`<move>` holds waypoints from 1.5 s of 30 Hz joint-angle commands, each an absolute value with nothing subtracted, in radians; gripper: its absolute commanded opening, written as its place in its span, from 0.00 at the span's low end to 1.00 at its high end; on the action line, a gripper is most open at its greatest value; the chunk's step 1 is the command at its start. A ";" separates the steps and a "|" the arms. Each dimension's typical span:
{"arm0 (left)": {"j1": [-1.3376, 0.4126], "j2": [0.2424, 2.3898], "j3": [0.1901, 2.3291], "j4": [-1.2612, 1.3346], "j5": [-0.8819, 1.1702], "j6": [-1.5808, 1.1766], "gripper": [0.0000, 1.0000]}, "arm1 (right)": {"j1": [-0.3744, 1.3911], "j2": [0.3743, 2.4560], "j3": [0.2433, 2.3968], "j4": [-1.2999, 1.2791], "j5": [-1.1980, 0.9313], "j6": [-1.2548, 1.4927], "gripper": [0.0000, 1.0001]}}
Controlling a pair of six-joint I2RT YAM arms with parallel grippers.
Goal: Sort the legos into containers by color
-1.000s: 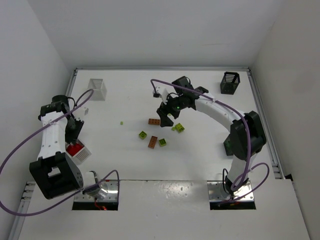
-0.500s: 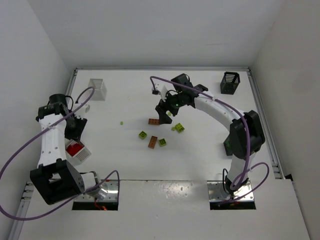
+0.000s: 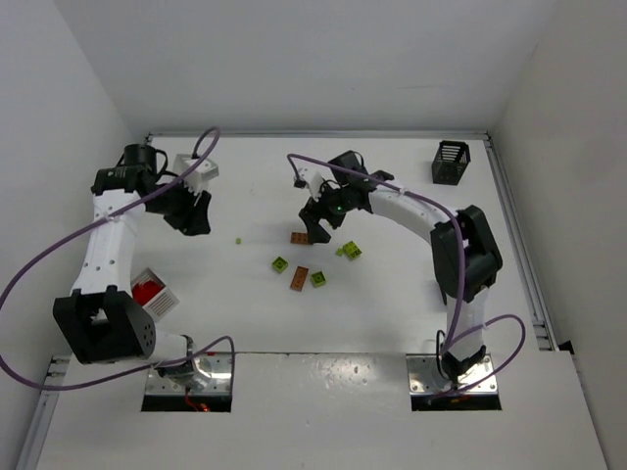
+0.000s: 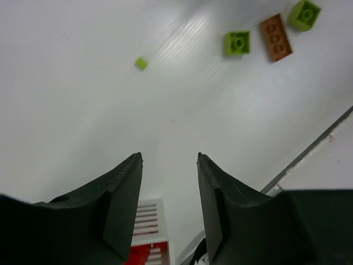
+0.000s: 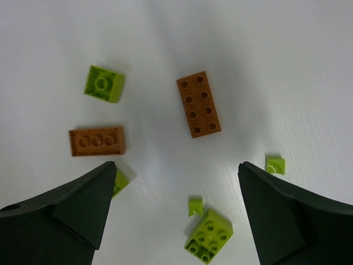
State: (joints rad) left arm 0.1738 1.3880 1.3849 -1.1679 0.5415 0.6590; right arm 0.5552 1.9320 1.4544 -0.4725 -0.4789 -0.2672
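Note:
Loose legos lie mid-table: orange-brown bricks [image 3: 302, 238] [image 3: 300, 278] and yellow-green ones [image 3: 280, 263] [image 3: 319, 279] [image 3: 350, 250]. My right gripper [image 3: 319, 223] hovers over them, open wide. In its wrist view an orange-brown 2x4 [image 5: 199, 104], a narrow orange-brown brick [image 5: 97, 141] and a yellow-green 2x2 [image 5: 208, 236] lie below the right gripper [image 5: 176, 168], none touched. My left gripper [image 3: 191, 211] is open and empty, left of a tiny green piece [image 3: 238, 240]. Between the left gripper's [image 4: 168, 160] fingers shows the white basket [image 4: 146, 243] holding red legos.
The white basket with red legos [image 3: 152, 294] stands near the left arm's base. Another white basket [image 3: 201, 168] sits at the back left, partly behind the left arm. A black basket [image 3: 450, 162] is at the back right. Purple cables loop over both arms.
My left gripper has swung away from the basket with red legos, back and toward the middle, and its jaws have widened. The right gripper has edged slightly left over the bricks.

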 commanded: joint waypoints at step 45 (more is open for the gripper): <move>0.230 1.262 1.137 -0.686 0.932 0.190 0.58 | 0.612 2.010 1.470 -0.221 -0.580 -0.465 0.09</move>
State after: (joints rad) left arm 0.2207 1.2675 1.1603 -0.7647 0.8452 0.2955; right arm 0.6048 2.1536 1.4605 -0.2710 -0.4587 -0.5114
